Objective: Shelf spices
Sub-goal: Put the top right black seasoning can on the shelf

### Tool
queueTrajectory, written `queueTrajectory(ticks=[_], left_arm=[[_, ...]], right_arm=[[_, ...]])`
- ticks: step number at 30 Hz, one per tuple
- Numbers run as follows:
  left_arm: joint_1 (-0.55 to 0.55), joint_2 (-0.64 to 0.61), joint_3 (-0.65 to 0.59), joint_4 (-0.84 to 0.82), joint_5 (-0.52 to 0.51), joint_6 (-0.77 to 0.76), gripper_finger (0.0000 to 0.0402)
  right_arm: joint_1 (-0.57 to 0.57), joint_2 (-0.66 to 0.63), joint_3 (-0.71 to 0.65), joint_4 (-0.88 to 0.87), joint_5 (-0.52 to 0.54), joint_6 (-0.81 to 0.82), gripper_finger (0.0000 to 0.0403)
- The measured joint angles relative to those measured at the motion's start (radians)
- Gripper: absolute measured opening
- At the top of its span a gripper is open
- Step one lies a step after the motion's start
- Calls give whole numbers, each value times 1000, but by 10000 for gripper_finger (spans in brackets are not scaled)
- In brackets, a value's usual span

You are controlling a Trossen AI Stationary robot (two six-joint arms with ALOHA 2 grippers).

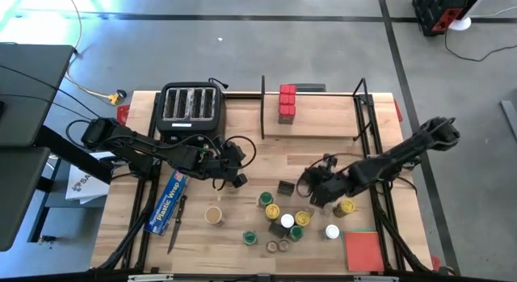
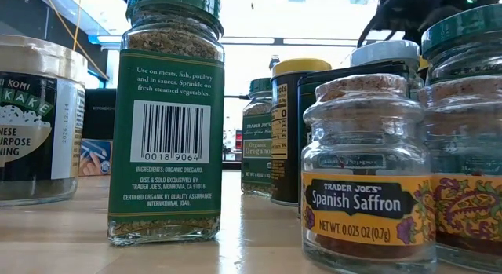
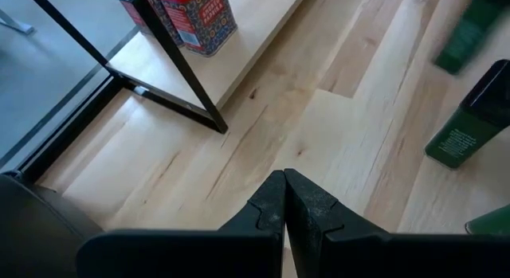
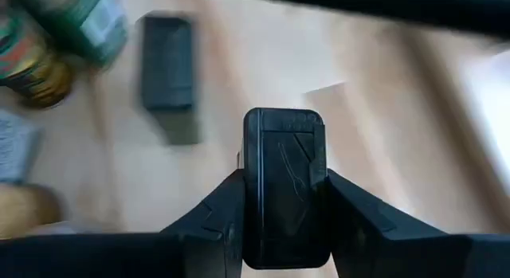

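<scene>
Gripping a black-lidded tin [image 4: 284, 186] between both fingers, right gripper [image 1: 319, 187] right of centre in the high view, just above the cluster of jars. Crowding the lower middle of that view: most of the spices [image 1: 287, 221], with yellow, green and white lids, plus one tan-lidded jar [image 1: 213, 215] apart to the left and another black-lidded tin standing upright beside the right gripper. Shut on nothing, left gripper [image 1: 234, 173] left of centre, hovering over bare wood. Farther up, upper middle of the frame: the shelf [image 1: 311, 120], carrying only a short stack of red tins [image 1: 287, 103]. Judged barely begun, then; nearly the whole lot left to move up.

Light wooden table [image 1: 250, 165], with a black toaster [image 1: 191, 107] at upper left, a blue plastic-wrap box [image 1: 168, 203] at lower left and a red pad [image 1: 363, 250] at lower right. Beyond the table, grey floor crossed by dark tape lines; at far left, a dark desk.
</scene>
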Motion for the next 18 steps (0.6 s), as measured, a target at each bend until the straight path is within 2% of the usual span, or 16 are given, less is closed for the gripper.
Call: queueTrajectory(ticks=[4, 8, 10, 13, 16, 18], left_arm=[[0, 0, 0, 37, 0, 29, 0], [1, 0, 0, 80, -1, 78, 0], [7, 0, 0, 102, 0, 104, 0], [18, -1, 0, 130, 1, 132, 0], [37, -1, 0, 146, 35, 151, 0], [49, -1, 0, 155, 59, 152, 0]], right_arm=[[-115, -159, 0, -62, 27, -196, 123], [-355, -293, 0, -56, -35, -513, 123], [-525, -332, 0, 0, -147, -700, 122], [-796, -344, 0, 116, -380, -945, 122], [-1024, -299, 2, 251, -575, -1091, 122], [-1138, -248, 2, 311, -680, -1160, 122]])
